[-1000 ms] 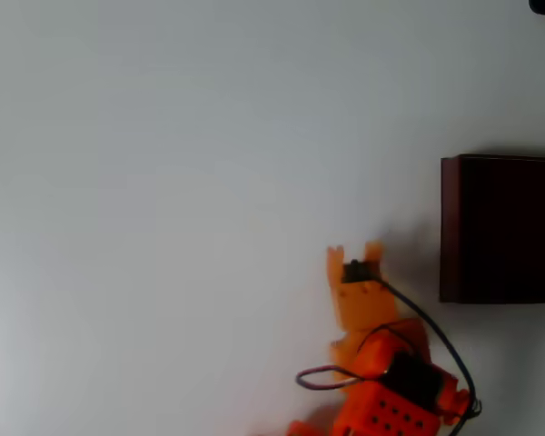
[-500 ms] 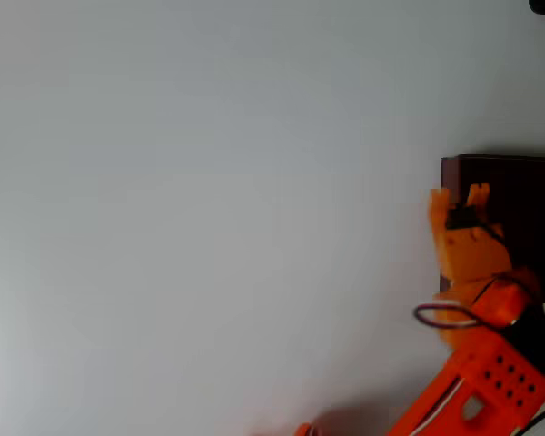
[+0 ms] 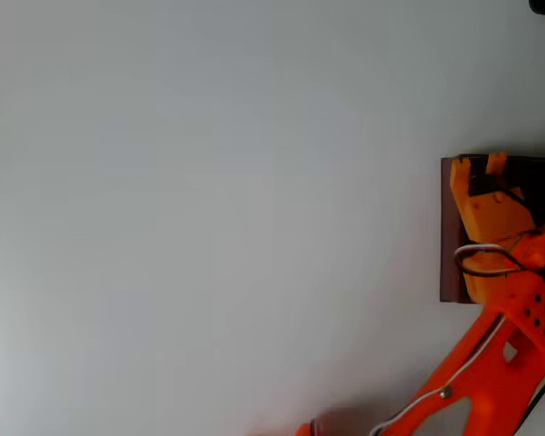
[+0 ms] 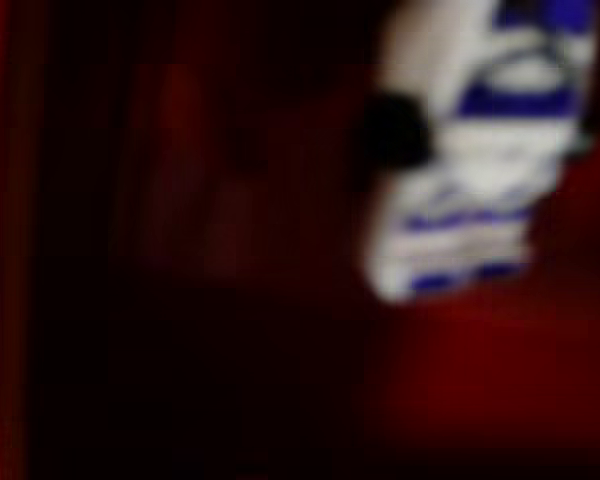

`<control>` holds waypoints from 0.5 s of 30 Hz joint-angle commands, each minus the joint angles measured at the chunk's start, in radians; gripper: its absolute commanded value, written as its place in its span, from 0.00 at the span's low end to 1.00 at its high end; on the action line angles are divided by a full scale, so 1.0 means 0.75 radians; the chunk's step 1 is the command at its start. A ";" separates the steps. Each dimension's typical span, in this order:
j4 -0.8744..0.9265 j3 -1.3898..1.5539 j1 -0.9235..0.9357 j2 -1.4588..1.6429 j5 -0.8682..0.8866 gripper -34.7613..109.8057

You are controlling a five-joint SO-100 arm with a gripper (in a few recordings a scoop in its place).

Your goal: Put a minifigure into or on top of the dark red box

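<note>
Overhead view first: the pale table (image 3: 209,218) takes up most of the picture, and the dark red box (image 3: 450,236) sits at the 3 o'clock edge, its maroon left wall plain to see and its interior nearly black. The orange arm (image 3: 500,363) comes up from about 5 o'clock and reaches toward 12 o'clock, so that the gripper (image 3: 478,167) hangs over the box's upper left corner, just inside the left wall. Its two orange fingers point toward 12 o'clock with a narrow gap between them; from this height I cannot tell whether anything sits in that gap or whether the jaws press on something. A loop of cable lies across the wrist below. Wrist view next: the picture is heavily blurred, with dark red and black surfaces of the box behind everything. The minifigure (image 4: 480,150) shows at about 1 o'clock, white with blue stripes, its long axis running from 1 o'clock down toward 7 o'clock. Which end is the helmet is too blurred to say. A dark blob touches its left side at mid-length. Whether the figure is clamped or lying loose cannot be told.
</note>
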 commanded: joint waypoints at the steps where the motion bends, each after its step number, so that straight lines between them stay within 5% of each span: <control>1: 0.002 0.094 -0.010 0.241 -0.029 0.39; 8: 0.067 0.579 -0.215 0.933 -0.086 0.38; 15: 0.049 1.029 -0.757 1.642 -0.182 0.35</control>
